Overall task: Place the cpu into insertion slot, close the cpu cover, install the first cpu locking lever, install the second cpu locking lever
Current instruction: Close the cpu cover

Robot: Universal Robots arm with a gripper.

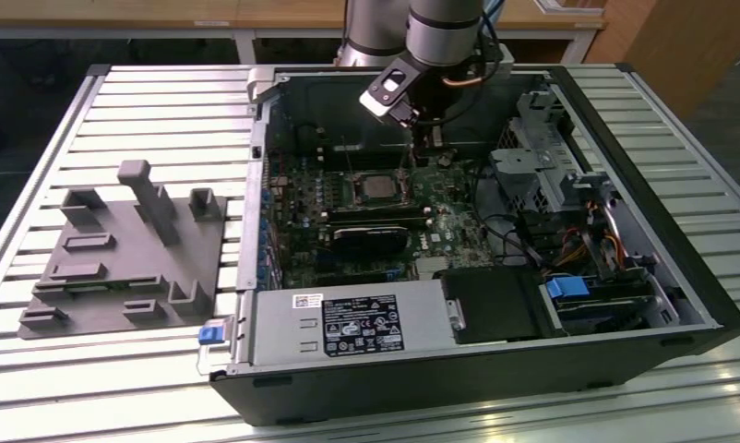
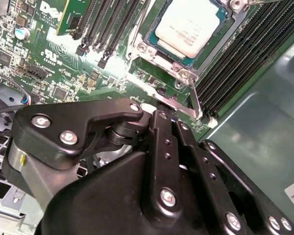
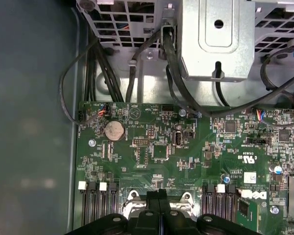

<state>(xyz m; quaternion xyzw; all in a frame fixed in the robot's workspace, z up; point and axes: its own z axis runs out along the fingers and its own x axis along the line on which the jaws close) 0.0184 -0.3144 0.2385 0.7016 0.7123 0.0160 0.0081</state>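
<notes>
The cpu [image 2: 186,24] lies flat in the insertion slot [image 2: 151,38], its silver-grey top facing up; in the exterior view the cpu [image 1: 373,187] sits mid-board inside the open computer case. The silvery cpu cover [image 2: 162,62] frames the chip and looks laid down over it. One thin metal locking lever [image 2: 194,98] stands raised at the socket's side, another [image 2: 154,90] at the opposite side. My gripper [image 2: 167,116] is shut, with its black fingertips pressed together near the free end of one raised lever. The same gripper [image 1: 425,138] hangs at the socket's far corner, just above the board [image 3: 159,195].
Long black memory slots [image 2: 225,73] flank the socket. The case's grey wall [image 2: 264,137] is close by. A metal drive cage [image 3: 220,39] and black cables [image 3: 103,63] crowd the board's edge. A black heatsink block [image 1: 367,242], the power supply [image 1: 345,325] and a grey fixture [image 1: 130,249] are also in view.
</notes>
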